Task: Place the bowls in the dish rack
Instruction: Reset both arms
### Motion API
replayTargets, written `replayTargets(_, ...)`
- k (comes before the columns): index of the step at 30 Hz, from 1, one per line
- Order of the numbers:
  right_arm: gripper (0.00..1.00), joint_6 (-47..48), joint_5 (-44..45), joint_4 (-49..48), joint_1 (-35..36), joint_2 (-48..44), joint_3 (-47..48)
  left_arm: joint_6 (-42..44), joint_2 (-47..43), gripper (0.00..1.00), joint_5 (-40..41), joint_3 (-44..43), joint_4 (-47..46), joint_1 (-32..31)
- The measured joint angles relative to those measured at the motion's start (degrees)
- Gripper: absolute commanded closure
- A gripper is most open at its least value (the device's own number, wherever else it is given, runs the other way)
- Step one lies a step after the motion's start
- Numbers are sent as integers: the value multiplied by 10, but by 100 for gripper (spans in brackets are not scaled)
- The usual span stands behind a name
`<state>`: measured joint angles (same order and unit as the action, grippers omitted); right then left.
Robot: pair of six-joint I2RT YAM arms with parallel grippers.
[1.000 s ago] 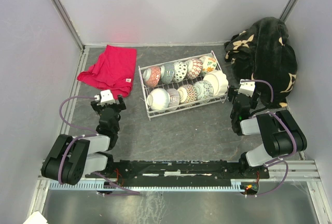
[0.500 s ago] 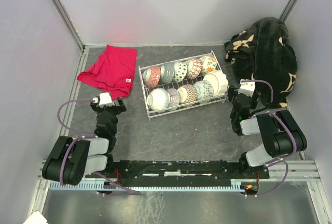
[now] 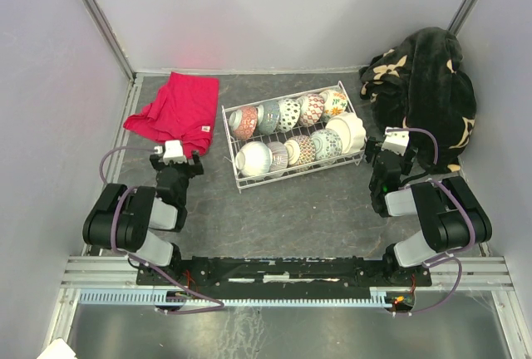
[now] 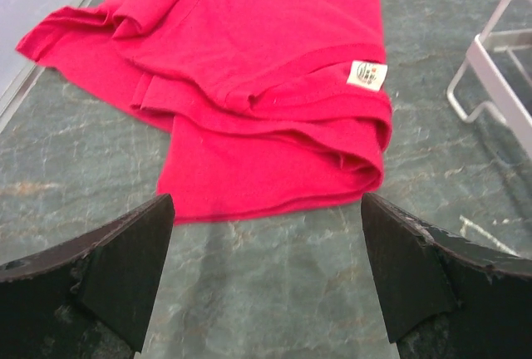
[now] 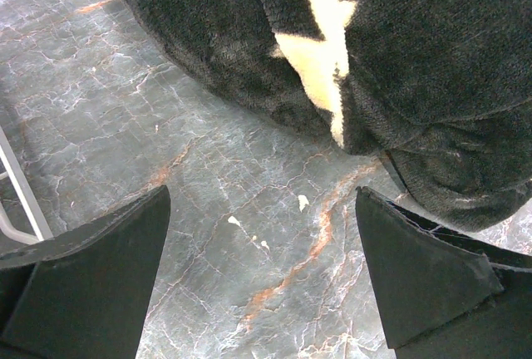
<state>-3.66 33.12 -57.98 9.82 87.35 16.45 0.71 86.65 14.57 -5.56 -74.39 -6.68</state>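
While both arms sit folded close to their bases, the left gripper (image 4: 266, 208) is seen with its jaws spread wide and nothing between them, hovering over the grey, marble-veined worktop (image 3: 283, 209). Just ahead of it a red cloth (image 4: 266, 85) is spread in soft, rumpled folds, with a small white label (image 4: 367, 74) sewn at its hem. Ahead and to the right of this gripper, a rounded corner of the white wire dish rack (image 4: 492, 72) is caught. The right gripper (image 5: 262, 194) is likewise held fully open and empty above the worktop. Directly ahead of it a black plush blanket (image 5: 399, 60) with cream floral shapes is heaped, and a single wire of the rack is glimpsed to its left. Between the two grippers and forward of both, the rectangular, low-sided rack is set at a slight angle. The bowls (image 3: 289, 115), small, round, glazed ceramic in mixed patterns, are held inside it, tipped on edge in two rows.
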Motion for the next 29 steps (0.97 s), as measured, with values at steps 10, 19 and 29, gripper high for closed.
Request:
replayTargets(10, 0, -1, -3, 3, -2, -1, 1, 0, 0, 1, -28, -50, 43, 9)
replayTargets(19, 0, -1, -4, 6, -2, -1, 3, 0, 0, 1, -31, -50, 53, 9)
replayTargets(29, 0, -2, -7, 7, -3, -1, 3, 0, 0, 1, -32, -50, 53, 10)
